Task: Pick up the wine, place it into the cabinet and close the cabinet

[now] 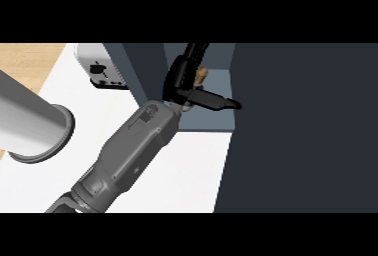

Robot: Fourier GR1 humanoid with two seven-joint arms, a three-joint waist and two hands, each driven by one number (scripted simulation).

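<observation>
My left hand (179,80) reaches from the lower left into the open cabinet (209,121), above its pale blue-grey shelf. Its fingers curl round the wine (201,75), of which only a small tan patch shows. The thumb (215,102) sticks out to the right over the shelf. Most of the bottle is hidden by the hand. The cabinet's dark door (303,130) stands open and fills the right side of the view. My right hand does not show.
A white toaster (100,72) stands at the back of the white counter (184,170), left of the cabinet. A thick grey cylinder with a flange (33,127) fills the left edge. Wooden floor (26,62) shows at top left.
</observation>
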